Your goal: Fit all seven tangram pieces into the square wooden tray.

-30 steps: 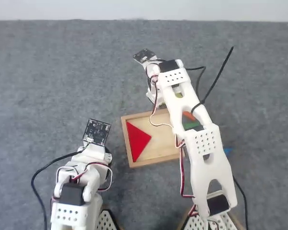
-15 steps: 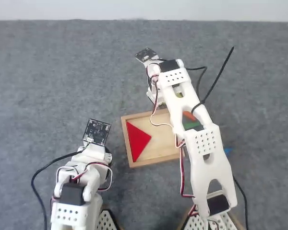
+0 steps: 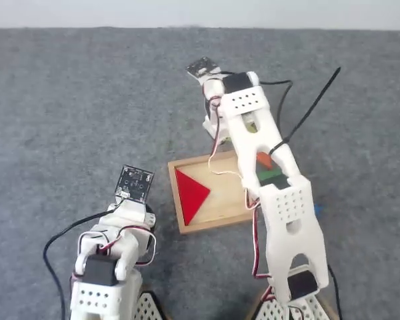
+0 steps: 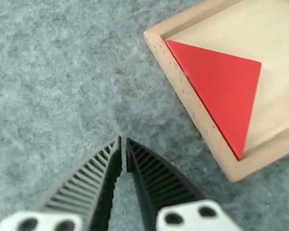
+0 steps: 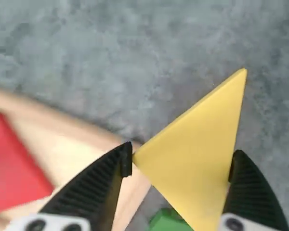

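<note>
As ribbed right jaws clamp it, the yellow triangle [image 5: 197, 154] looks smooth.

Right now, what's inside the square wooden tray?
A red triangle lies flat against one wall of the tray, with bare wood beside it. The right arm covers the tray's other side, where an orange piece and a green piece peek out; whether inside, unclear.

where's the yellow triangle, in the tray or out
Out: the yellow triangle is gripped in the right hand, not laid in the tray, where the red triangle lies.
</note>
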Controlling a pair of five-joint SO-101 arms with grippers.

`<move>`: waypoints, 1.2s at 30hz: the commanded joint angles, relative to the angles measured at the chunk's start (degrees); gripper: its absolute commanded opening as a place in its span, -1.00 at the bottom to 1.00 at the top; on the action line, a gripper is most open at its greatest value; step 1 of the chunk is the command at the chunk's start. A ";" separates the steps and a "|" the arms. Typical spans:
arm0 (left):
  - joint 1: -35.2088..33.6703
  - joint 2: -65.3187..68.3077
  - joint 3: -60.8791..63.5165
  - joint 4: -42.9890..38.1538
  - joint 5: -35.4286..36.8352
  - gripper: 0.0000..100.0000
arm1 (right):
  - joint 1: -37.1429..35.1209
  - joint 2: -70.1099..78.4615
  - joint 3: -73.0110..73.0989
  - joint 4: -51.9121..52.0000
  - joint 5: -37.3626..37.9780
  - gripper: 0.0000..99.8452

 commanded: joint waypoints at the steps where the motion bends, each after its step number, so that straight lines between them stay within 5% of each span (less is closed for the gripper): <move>1: -0.09 -0.88 -0.57 0.18 -0.09 -0.96 | -5.14 -6.55 -2.11 4.09 3.52 -0.41; 19: -0.09 -0.88 -0.57 0.18 -0.09 -0.96 | -16.22 -16.92 7.47 10.51 5.71 -0.41; 29: -0.09 -0.88 -0.57 0.18 -0.09 -0.96 | -16.66 -44.00 54.86 -17.71 8.70 -0.41; 36: -0.09 -0.88 -0.57 0.18 -0.09 -0.96 | -14.99 -43.30 59.52 -24.04 13.01 -0.41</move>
